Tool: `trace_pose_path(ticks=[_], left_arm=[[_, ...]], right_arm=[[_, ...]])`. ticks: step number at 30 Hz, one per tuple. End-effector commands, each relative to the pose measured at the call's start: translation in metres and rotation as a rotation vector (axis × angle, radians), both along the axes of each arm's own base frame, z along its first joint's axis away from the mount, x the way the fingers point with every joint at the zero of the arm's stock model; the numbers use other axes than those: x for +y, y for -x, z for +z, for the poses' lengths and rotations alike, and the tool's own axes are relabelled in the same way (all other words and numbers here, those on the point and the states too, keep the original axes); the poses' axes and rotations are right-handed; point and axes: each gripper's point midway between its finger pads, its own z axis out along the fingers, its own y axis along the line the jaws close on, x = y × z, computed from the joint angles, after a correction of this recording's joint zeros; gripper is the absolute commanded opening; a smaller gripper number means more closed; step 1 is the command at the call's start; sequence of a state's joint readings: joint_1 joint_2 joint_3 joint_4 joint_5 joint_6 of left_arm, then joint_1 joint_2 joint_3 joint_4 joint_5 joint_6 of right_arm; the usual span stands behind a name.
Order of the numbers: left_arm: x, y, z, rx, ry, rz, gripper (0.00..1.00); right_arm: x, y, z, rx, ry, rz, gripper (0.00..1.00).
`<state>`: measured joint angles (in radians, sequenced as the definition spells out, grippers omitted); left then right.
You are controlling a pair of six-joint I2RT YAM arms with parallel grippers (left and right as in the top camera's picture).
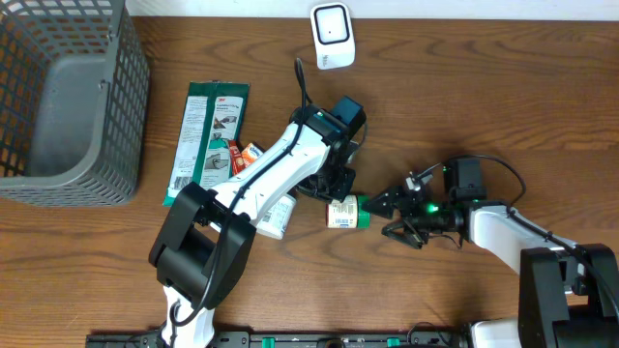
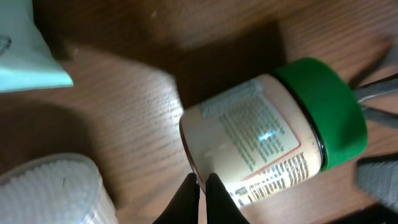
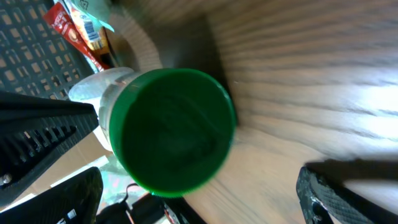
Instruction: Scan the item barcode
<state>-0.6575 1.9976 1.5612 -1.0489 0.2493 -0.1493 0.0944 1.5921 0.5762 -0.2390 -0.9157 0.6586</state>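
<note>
Left gripper (image 2: 202,190) is clenched on nothing, its tips set just at the base end of the jar (image 1: 340,213), while the right gripper (image 1: 389,213) is spread wide at the green cap (image 3: 171,137) and nothing is grasped by it. The jar is laid on its side near the table's centre, cap turned to 3 o'clock, with the scanner (image 1: 332,37) stood well apart at 12 o'clock. A pick-up is judged to be the step in hand. The open fingers should be slid over the cap until it is seated squarely between them before closing, since a round jar is easily rolled by a one-sided touch. The closed left tips can be used as a stop against that. The barcode (image 2: 273,180) is printed along the label's edge, so it should be left uncovered and turned to face the scanner. Whether the cap is already between the right fingers cannot be told. Both wrist views are blurred, the label text cannot be read, and the left tips' contact with the jar is not made out.
</note>
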Motion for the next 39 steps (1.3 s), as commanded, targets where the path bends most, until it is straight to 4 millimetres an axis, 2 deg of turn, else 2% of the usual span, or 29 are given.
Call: trace_pose_path(ticks=[1, 5, 9, 16, 17, 25, 31, 39], left_arm=[[0.000, 0.000, -0.009, 0.009, -0.006, -0.019, 0.08], [-0.003, -0.003, -0.010, -0.005, 0.004, -0.019, 0.08], [-0.004, -0.005, -0.010, -0.011, 0.010, -0.019, 0.09], [0.000, 0.002, -0.009, 0.015, -0.009, -0.018, 0.09], [0.002, 0.004, -0.009, 0.023, -0.015, -0.018, 0.12], [0.009, 0.013, -0.009, 0.064, -0.047, -0.015, 0.12], [0.008, 0.013, -0.009, 0.063, -0.041, -0.016, 0.12], [0.005, 0.009, -0.009, 0.045, -0.027, -0.015, 0.12]], right_arm=[[0.005, -0.003, -0.004, 0.027, 0.033, -0.042, 0.99], [0.013, -0.013, 0.000, -0.027, 0.029, -0.042, 0.99], [0.012, -0.019, -0.004, -0.029, 0.067, -0.073, 0.99], [0.007, -0.023, -0.011, 0.121, 0.092, -0.229, 0.96], [0.007, -0.023, -0.012, 0.140, 0.093, -0.247, 0.96], [0.015, -0.018, -0.015, 0.265, 0.090, -0.333, 0.98], [0.017, -0.024, -0.015, 0.190, 0.116, -0.316, 0.88], [0.018, -0.026, -0.027, 0.184, 0.215, -0.390, 0.88]])
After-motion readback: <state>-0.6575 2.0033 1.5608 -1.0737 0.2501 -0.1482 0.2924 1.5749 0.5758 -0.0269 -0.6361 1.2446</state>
